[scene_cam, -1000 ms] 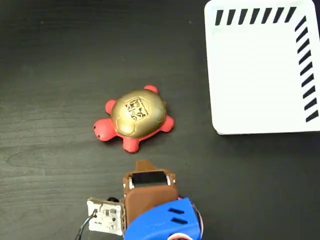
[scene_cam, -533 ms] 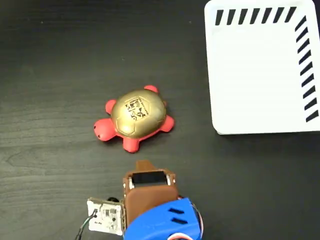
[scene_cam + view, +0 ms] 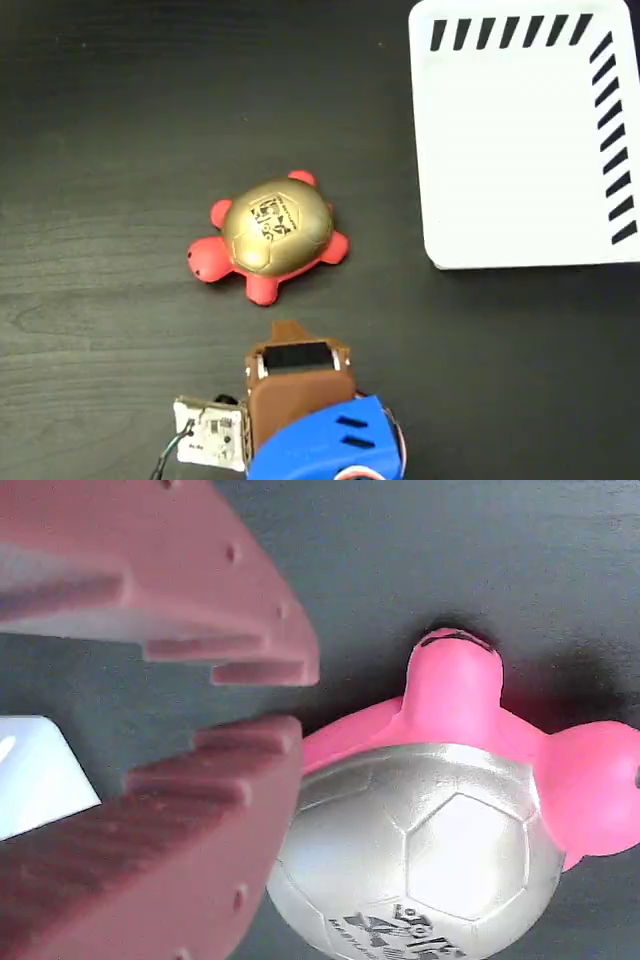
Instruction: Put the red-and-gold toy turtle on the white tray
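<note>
The red-and-gold toy turtle (image 3: pixel 268 238) sat on the dark tabletop (image 3: pixel 110 130), left of centre in the fixed view, just beyond the arm and well apart from the white tray (image 3: pixel 510 150) at the far right. My claw (image 3: pixel 255 700) held nothing; in the wrist view its two ridged brown fingers (image 3: pixel 215 600) stood only slightly parted, with a narrow gap between the tips, right beside the turtle's shell.

I judged the toy to be light and probably hollow, perhaps a little squashy. The glossy domed shell looked slippery, so a pinch high on the dome could slide off. Taking it low across the shell's width, between the legs, seemed the safer hold, and the claw would need to open much wider first.

The shell was shiny gold, panelled like a football, with a black printed mark on top. Head, legs and tail were red, though the wrist view showed them pinkish and the shell silvery.
</note>
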Controlling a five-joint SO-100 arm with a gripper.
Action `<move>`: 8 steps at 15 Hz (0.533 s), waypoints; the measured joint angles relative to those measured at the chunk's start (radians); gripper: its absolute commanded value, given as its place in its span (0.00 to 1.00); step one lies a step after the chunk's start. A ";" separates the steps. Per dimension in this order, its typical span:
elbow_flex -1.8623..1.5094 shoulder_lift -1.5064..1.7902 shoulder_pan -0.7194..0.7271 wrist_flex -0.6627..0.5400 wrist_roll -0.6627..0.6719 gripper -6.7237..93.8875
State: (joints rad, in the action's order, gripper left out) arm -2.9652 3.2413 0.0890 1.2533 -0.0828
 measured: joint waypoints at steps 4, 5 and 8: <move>0.028 -0.164 0.063 -0.071 0.067 0.07; 0.055 -0.293 0.057 -0.120 0.086 0.07; 0.288 -0.604 0.003 -0.138 0.178 0.07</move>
State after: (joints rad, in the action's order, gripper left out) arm -2.6768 2.6369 0.0920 1.1152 0.0951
